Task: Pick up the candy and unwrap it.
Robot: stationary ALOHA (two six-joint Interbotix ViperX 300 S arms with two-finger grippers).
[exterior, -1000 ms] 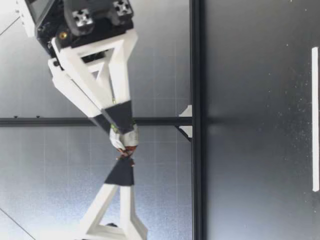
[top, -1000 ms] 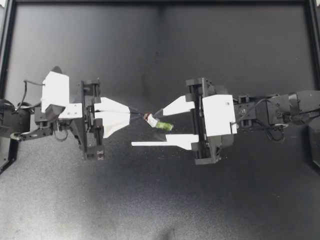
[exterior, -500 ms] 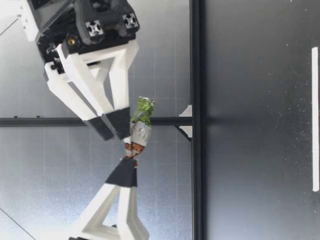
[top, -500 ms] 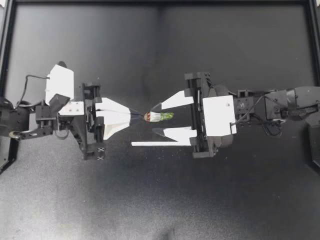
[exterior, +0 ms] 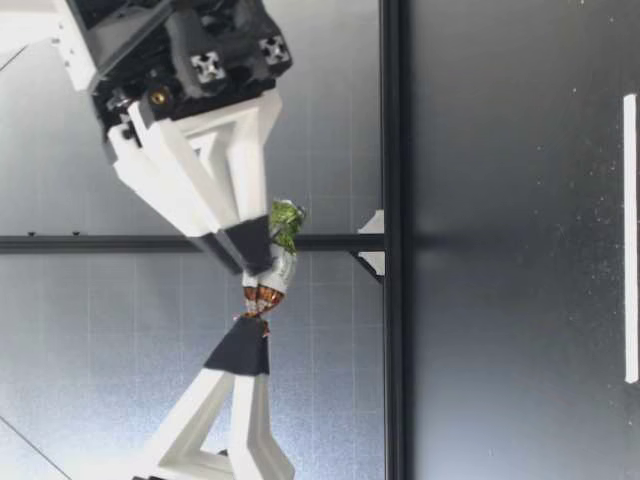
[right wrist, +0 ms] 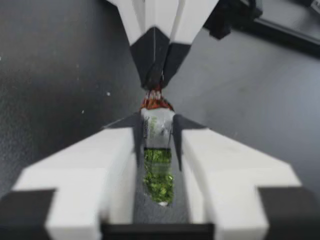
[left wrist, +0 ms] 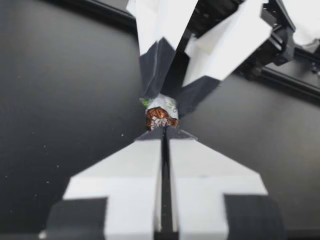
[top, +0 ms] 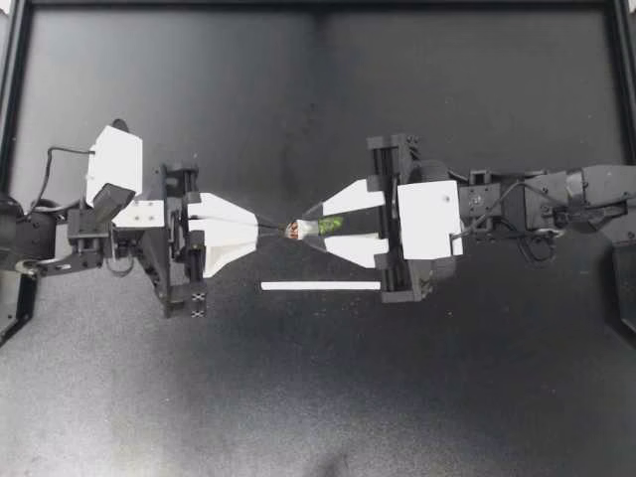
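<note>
A small candy [top: 332, 225] with a white middle, a green foil tail and a brown twisted end hangs in the air between both arms. My left gripper [top: 264, 231] is shut on the brown twist. My right gripper [top: 310, 231] is closing, its black-tipped fingers on either side of the candy's white middle but not yet pressed on it. In the right wrist view the candy [right wrist: 158, 150] lies between the fingers [right wrist: 134, 137], its green tail pointing back toward the wrist. In the left wrist view the brown twist [left wrist: 160, 117] sits just past my left gripper [left wrist: 165, 133]. The low view shows the candy [exterior: 278, 272] well above the table.
A thin white strip [top: 320, 286] lies flat on the dark table just in front of the grippers, and it shows in the low view too [exterior: 630, 238]. A black frame rail [top: 318, 4] runs round the table's edges.
My right gripper's fingers have come closer together around the candy's middle. The candy has swung from tilted to level between the two grippers. My left gripper has kept its hold.
</note>
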